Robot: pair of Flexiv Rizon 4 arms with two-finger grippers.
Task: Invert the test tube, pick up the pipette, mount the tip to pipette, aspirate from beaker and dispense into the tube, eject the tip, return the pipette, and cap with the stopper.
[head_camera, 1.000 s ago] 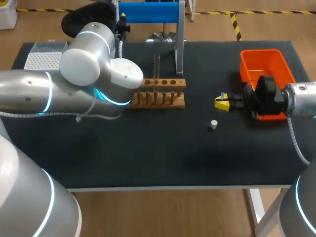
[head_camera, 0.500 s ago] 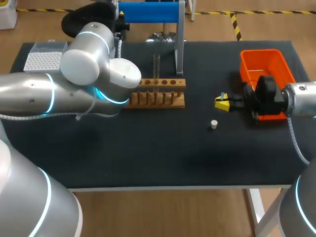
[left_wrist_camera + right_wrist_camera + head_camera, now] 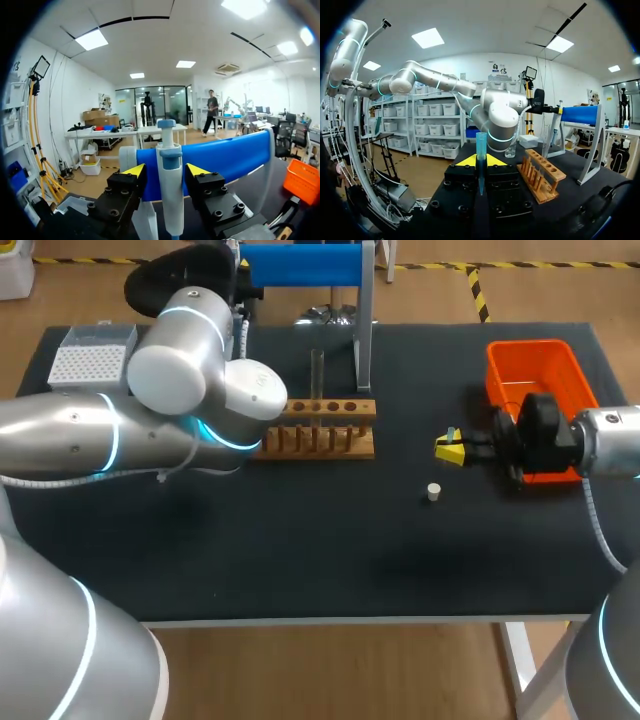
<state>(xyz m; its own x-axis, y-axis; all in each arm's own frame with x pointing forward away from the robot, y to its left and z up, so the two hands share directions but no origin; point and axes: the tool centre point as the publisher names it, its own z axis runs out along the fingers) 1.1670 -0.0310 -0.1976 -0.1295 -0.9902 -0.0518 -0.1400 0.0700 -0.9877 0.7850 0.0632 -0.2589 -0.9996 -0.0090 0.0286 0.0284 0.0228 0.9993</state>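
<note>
Pipette (image 3: 170, 200) grab, desk's (image 3: 300, 560) far edge: slip risk.
Left claw (image 3: 165, 171) open round pipette; off-centre close cd knock it off stand (image 3: 225, 155). Right claw (image 3: 480, 161) pinches tip (image 3: 481, 145).

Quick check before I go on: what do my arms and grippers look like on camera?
The left arm and right arm are rounded silver-grey links with glowing cyan rings at the joints; a pale cable runs along each. The left gripper and right gripper have black bolted finger blocks with yellow triangular tips.
</note>
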